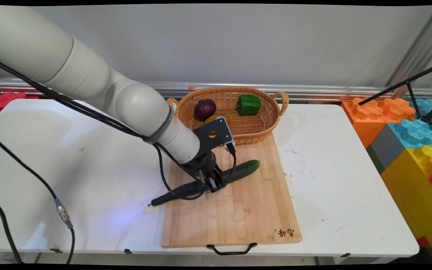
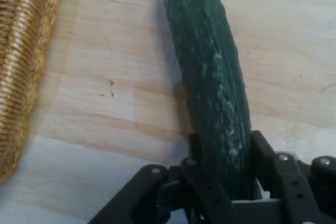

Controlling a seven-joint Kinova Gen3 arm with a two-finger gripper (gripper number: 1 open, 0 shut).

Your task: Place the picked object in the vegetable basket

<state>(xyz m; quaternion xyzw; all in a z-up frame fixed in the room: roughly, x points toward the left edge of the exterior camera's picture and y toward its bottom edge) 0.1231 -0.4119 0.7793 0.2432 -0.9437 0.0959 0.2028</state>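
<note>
A long dark green cucumber (image 1: 243, 170) (image 2: 210, 66) lies slantwise on the wooden cutting board (image 1: 238, 217) (image 2: 105, 103), its thin tail end reaching past the board's left edge onto the table. My gripper (image 1: 214, 182) (image 2: 228, 153) is down on the cucumber's middle, shut on it with one black finger against each side. Behind the board stands a wicker basket (image 1: 255, 129) (image 2: 21, 51) holding a purple onion (image 1: 205, 108), a green bell pepper (image 1: 248, 104) and a yellowish thing (image 1: 212, 118) mostly hidden by my hand's camera mount.
Large coloured foam blocks (image 1: 411, 142) are stacked off the table's right end, with a black tripod leg (image 1: 399, 85) above them. Black cables (image 1: 62, 213) hang from the arm over the table's left half. The board's black handle (image 1: 231, 249) overhangs the near table edge.
</note>
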